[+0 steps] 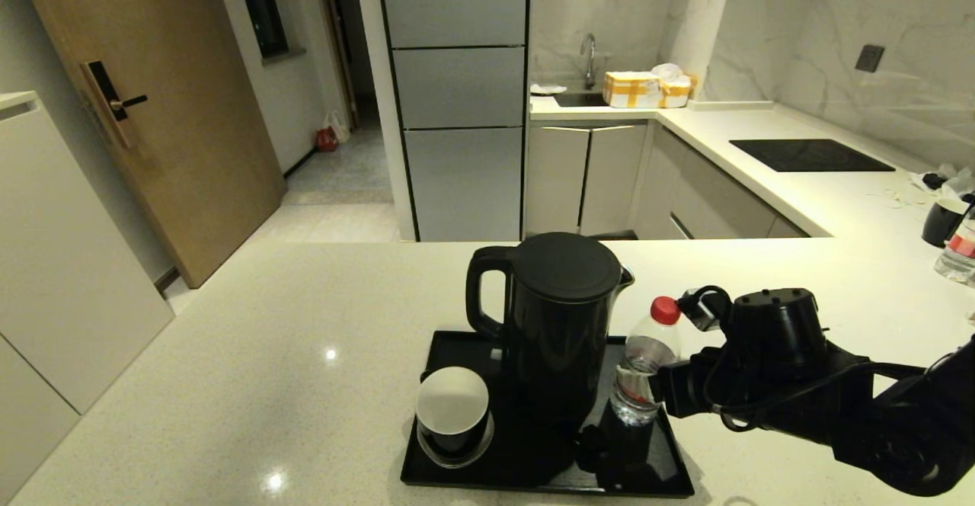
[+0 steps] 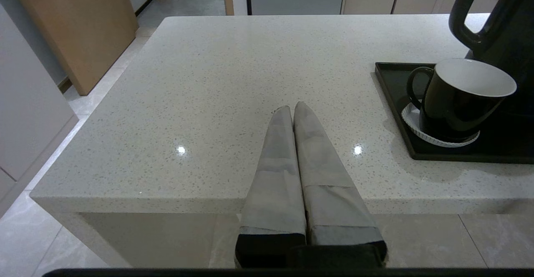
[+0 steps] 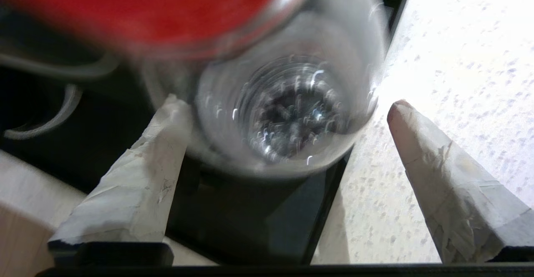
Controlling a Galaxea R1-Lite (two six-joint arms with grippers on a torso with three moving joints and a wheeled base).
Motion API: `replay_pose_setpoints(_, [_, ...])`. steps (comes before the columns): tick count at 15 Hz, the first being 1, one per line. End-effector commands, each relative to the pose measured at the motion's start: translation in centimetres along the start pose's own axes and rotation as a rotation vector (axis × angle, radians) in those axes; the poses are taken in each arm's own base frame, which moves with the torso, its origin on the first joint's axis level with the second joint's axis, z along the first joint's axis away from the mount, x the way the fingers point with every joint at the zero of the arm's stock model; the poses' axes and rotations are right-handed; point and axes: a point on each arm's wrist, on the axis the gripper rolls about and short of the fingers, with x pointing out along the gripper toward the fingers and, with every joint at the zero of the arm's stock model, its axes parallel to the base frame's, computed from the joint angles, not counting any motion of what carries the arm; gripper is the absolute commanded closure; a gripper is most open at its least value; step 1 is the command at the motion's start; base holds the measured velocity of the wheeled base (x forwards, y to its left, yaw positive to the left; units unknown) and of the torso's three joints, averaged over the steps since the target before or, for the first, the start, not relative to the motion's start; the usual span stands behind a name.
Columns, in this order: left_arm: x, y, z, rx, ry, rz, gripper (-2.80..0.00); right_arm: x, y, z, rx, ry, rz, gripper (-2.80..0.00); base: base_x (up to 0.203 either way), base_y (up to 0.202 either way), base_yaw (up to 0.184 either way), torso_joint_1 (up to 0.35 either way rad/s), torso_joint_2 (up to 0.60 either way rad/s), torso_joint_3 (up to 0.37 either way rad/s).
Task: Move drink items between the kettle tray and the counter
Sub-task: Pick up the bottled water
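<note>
The tall black kettle (image 1: 560, 331) stands on the black kettle tray (image 1: 457, 346), on the speckled counter (image 1: 266, 353). A clear bottle (image 1: 644, 369) with a red cap is at the tray's right edge, next to the kettle. My right gripper (image 1: 656, 392) reaches in from the right and is open around it. In the right wrist view the bottle (image 3: 292, 114) lies between the fingers (image 3: 137, 185): one is close against it, the other well apart. The bottle rests on the tray (image 3: 250, 214). My left gripper (image 2: 292, 108) is shut and empty over the counter's near edge.
A black cup with white inside (image 1: 452, 413) sits on the tray's front left corner. At the far right of the counter are another dark cup (image 1: 943, 221) and a second bottle (image 1: 958, 254). The black hob panel (image 1: 809, 155) lies further back.
</note>
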Motion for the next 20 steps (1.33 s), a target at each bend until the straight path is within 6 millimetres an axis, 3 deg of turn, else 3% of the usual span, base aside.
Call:
replay_pose_setpoints(1, [0.0,0.0,0.0,0.000,0.000,0.000,0.00,1.1,-0.2,-0.3,0.000,-0.020,-0.021,-2.80,0.000,0.000,0.000,0.000,0.00,0.000])
replay_pose_setpoints(12, [0.0,0.0,0.0,0.000,0.000,-0.001,0.00,2.7,-0.3,-0.4,0.018,-0.039,-0.052,-2.80,0.000,0.000,0.000,0.000,0.00,0.000])
replay_pose_setpoints(13, [0.0,0.0,0.0,0.000,0.001,-0.002,0.00,2.6,-0.3,-0.4,0.019,-0.039,-0.052,0.00,0.000,0.000,0.000,0.000,0.00,0.000])
replay_pose_setpoints(20, [0.0,0.0,0.0,0.000,0.001,-0.001,0.00,0.9,-0.1,0.4,0.055,-0.078,-0.054,0.00,0.000,0.000,0.000,0.000,0.00,0.000])
